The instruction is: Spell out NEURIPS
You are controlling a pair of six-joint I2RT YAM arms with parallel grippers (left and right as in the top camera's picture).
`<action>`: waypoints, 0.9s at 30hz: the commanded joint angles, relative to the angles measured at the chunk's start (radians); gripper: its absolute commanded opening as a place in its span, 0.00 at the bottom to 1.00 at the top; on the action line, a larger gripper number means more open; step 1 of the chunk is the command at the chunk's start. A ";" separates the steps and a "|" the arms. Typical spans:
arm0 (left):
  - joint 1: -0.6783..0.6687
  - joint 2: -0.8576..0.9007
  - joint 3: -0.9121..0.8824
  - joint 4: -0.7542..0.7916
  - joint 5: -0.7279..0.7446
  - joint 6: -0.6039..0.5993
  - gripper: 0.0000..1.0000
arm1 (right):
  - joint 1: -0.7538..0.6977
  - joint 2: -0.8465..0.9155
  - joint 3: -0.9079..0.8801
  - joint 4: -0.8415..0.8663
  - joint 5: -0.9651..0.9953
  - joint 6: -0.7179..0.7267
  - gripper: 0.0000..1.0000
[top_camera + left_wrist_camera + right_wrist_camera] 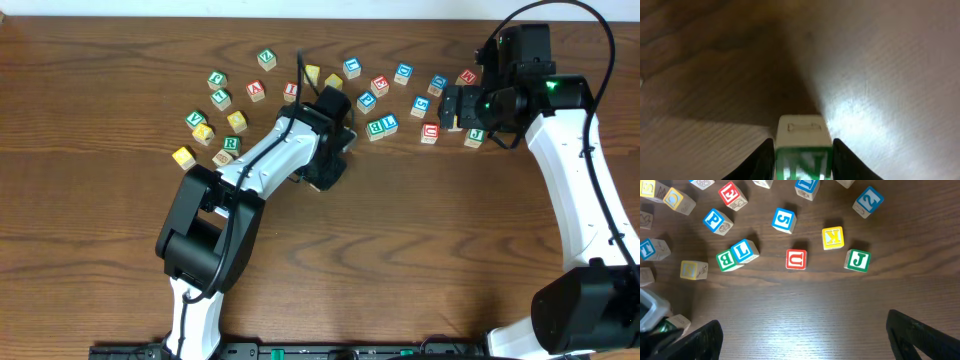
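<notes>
One N cube (803, 149) in left claw (803, 163)

Counter (420, 250): dark brown wood, grain running left to right in the overhead view.
Light: bright glare patch (860, 112) on the wood, left wrist view.
Shadow (765, 85): dark wedge beside the glare.

A small wooden green-framed N cube (802, 161) stands upright, pinched in the left gripper (803, 165), its pale side face showing. The red-framed U cube (796, 259) lies apart from its neighbours. The blue-framed P cube (717, 221) and red-framed E cube (731, 194) lie near each other, slightly turned. The green-framed R cube (230, 143) lies well to the left.
</notes>
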 commanded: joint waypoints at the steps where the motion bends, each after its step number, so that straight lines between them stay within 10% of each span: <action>1: 0.004 -0.016 -0.007 0.016 0.013 -0.307 0.36 | 0.005 -0.002 0.018 -0.002 0.011 0.008 0.99; 8: 0.004 -0.016 -0.007 0.024 0.012 -0.519 0.36 | 0.005 -0.002 0.018 -0.002 0.011 0.008 0.99; 27: 0.004 -0.021 0.009 0.046 -0.101 -0.313 0.57 | 0.005 -0.002 0.018 -0.002 0.011 0.008 0.99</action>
